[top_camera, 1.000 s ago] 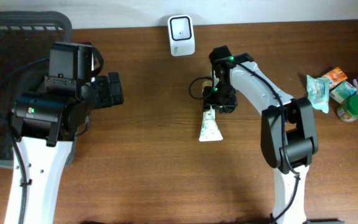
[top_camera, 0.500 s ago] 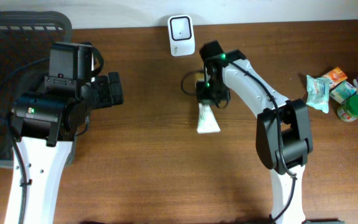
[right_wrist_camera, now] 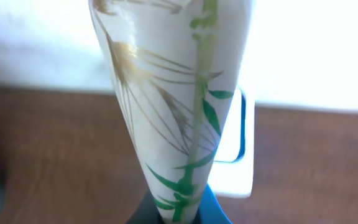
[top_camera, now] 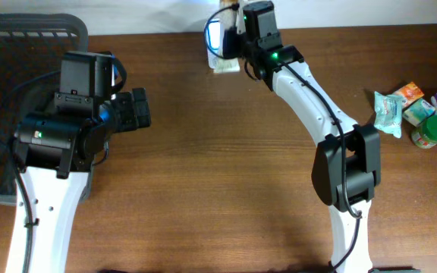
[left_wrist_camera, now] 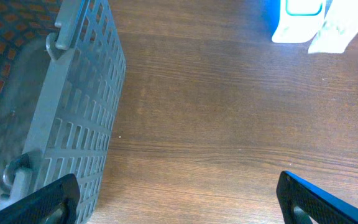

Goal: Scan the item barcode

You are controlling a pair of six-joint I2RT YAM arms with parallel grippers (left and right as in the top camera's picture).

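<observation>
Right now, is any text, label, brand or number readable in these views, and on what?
No text is readable in any view.
The tube: only a bamboo print shows, with no words or barcode on this side.
The scanner: no markings are legible and it is washed out.
The packets and jar at the table's right end: the print is too small to read.

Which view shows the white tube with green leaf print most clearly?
Right wrist: the tube fills the frame, print sharp. Left wrist shows only a blurred white piece; overhead, the right arm mostly hides it.
</observation>
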